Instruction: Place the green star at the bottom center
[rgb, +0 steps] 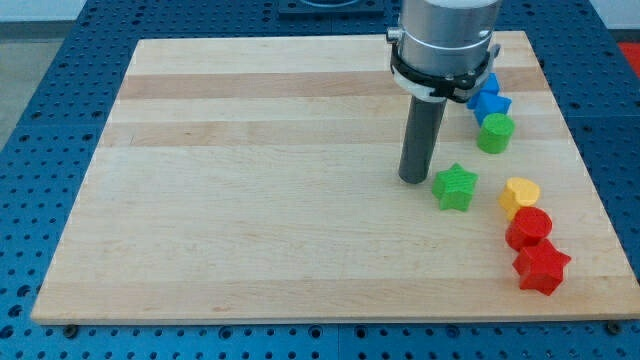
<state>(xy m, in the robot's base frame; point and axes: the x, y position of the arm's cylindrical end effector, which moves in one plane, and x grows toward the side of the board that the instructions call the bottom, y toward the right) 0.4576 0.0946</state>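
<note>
One push remains: with no claw to judge, we set my tip (413, 179) beside the green star (455, 187), needing a down-left shove.

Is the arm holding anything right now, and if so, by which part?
Nothing is held. My tip rests on the board just to the view's left of the green star, close beside it; whether they touch cannot be told.

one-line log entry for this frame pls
tip: my tip just left of green star | contact: cannot tell | star: right of centre, mid-height on board | goal: bottom centre, not yet reached
</note>
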